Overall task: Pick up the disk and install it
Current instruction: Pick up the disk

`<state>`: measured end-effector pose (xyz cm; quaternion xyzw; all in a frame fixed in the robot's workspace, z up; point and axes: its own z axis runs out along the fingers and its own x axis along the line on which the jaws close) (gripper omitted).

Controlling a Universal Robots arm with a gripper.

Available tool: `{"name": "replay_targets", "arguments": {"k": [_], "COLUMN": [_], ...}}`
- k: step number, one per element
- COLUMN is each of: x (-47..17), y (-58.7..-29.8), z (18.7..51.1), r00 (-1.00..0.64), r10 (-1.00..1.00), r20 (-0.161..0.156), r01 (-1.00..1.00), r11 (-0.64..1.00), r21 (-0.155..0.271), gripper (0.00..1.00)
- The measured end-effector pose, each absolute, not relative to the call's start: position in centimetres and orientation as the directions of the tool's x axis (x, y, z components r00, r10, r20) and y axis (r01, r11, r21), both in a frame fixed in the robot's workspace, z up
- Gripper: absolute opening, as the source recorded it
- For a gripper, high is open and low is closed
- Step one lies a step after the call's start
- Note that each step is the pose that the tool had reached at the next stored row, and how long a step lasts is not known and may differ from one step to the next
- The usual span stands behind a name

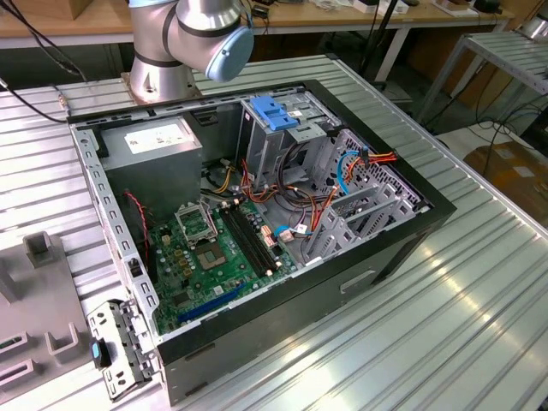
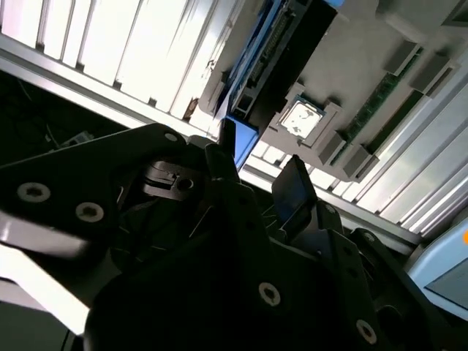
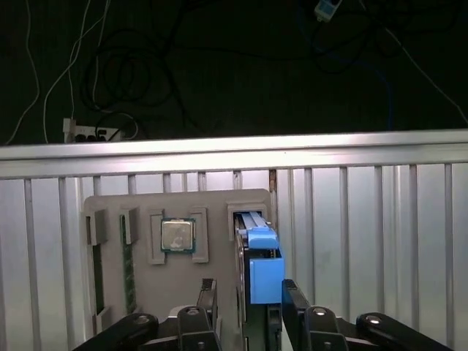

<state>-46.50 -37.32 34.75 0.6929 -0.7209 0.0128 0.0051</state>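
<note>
Straddling the disk (image 3: 263, 256), the gripper (image 3: 248, 292) stands open, holding nothing; the disk sits on edge in a slot of the grey holder tray (image 3: 219, 201). Beside it lie a processor chip (image 3: 177, 235) and memory sticks (image 3: 129, 270). Farther off: ribbed table (image 3: 365, 219), then floor cables (image 3: 117, 73).

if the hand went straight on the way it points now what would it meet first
Most likely the disk, standing on edge in the grey holder, its blue end between the open fingers of the hand; depth is hard to judge.
</note>
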Motion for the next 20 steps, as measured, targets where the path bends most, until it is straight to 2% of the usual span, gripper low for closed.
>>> {"name": "replay_targets", "arguments": {"k": [20], "x": [-46.6], "y": [-37.2], "z": [33.5], "r00": [-0.04], "r10": [-0.999], "r20": [0.03], "r01": [-0.999], "r11": [0.039], "r21": [-0.011], "gripper": [0.48]}}
